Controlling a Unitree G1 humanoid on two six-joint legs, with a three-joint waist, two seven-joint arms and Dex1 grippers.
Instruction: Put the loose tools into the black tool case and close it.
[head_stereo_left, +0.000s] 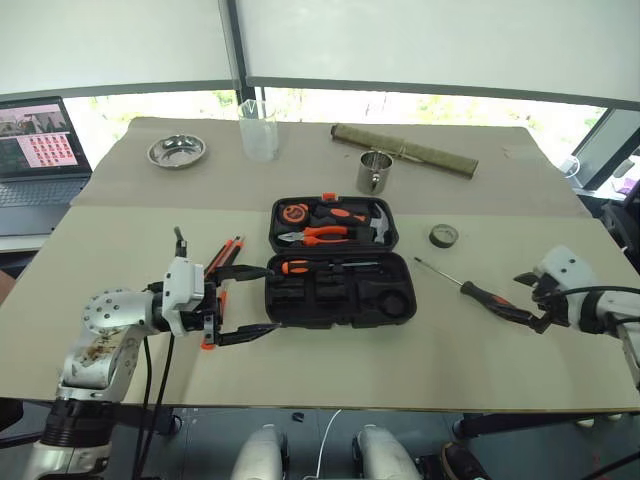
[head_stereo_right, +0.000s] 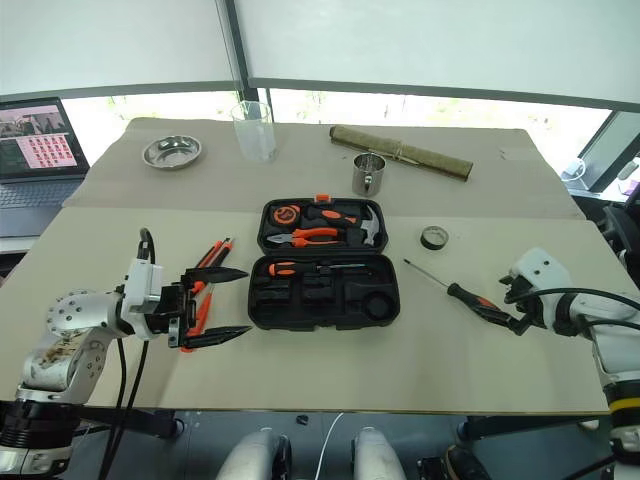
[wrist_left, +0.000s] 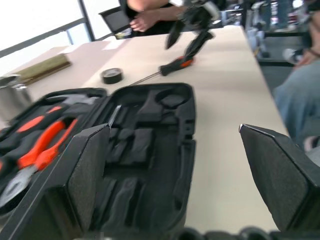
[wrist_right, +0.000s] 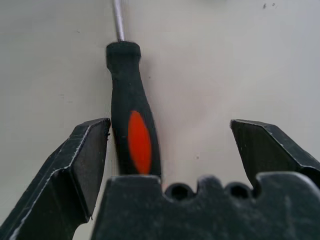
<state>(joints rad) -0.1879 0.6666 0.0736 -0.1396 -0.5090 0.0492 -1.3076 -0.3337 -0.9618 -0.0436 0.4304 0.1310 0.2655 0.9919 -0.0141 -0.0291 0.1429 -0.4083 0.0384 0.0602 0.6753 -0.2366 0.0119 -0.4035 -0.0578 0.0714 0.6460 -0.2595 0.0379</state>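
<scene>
The black tool case (head_stereo_left: 392, 300) lies open in the middle of the table. Its far half holds pliers, a hammer and a tape measure, and one orange-handled screwdriver (head_stereo_left: 322, 267) lies in the near half. My left gripper (head_stereo_left: 252, 302) stands open and level just left of the case, with nothing between its fingers. Orange-and-black loose tools (head_stereo_left: 224, 258) lie on the table beneath it, partly hidden by it. To the right, a black-and-orange screwdriver (head_stereo_left: 487, 296) lies on the table. My right gripper (wrist_right: 167, 125) is open, and its fingers straddle the handle (wrist_right: 135, 125).
A tape roll (head_stereo_left: 444, 236) lies right of the case. At the back stand a metal mug (head_stereo_left: 374, 172), a clear cup (head_stereo_left: 258, 128), a steel bowl (head_stereo_left: 177, 151) and a rolled mat (head_stereo_left: 402, 150). A laptop (head_stereo_left: 35, 150) sits far left. A person (wrist_left: 150, 15) sits beyond the table's right end.
</scene>
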